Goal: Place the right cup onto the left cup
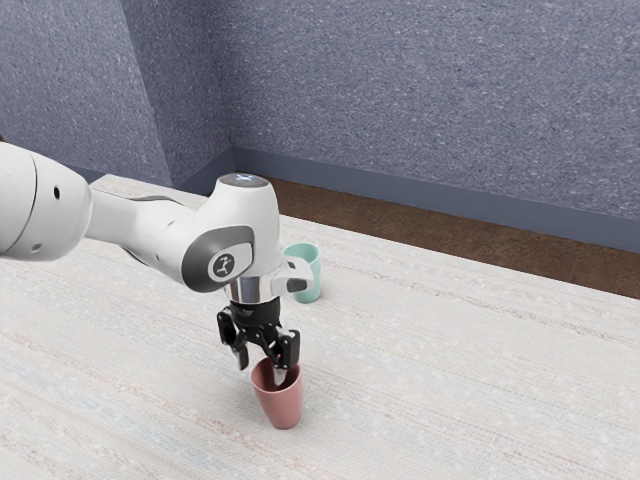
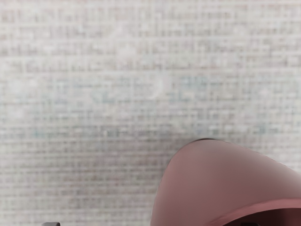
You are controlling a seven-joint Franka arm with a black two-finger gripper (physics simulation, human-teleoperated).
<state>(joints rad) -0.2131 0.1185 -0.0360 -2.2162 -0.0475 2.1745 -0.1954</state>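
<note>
Supporting the whole setup below your end effector, the pale, streaked table (image 1: 430, 370) extends on every side of the gripper. Behind the table, well apart from the end effector, a speckled blue-grey wall (image 1: 420, 90) rises. The white arm (image 1: 160, 235) enters from the exterior view's left and carries the gripper (image 1: 261, 371), which you find directed down toward the table.

The pink cup (image 1: 281, 402) stands upright on the table: mouth up toward the end effector, narrower base down, long axis approximately vertical. You find it directly below the gripper, offset toward the exterior view's right. In the wrist view, its rim is the part nearest the hand, with the wall tapering away to the base.

The mint-green cup (image 1: 312, 282) likewise stands upright, mouth up, long axis approximately vertical. It is located beyond the end effector from the exterior camera, toward that view's right, clear of the fingers and partly hidden by the hand.

Note the finger state: the two fingers are spread wide, with one at the pink cup's mouth and the other outside the cup. Nothing is gripped between them.
</note>
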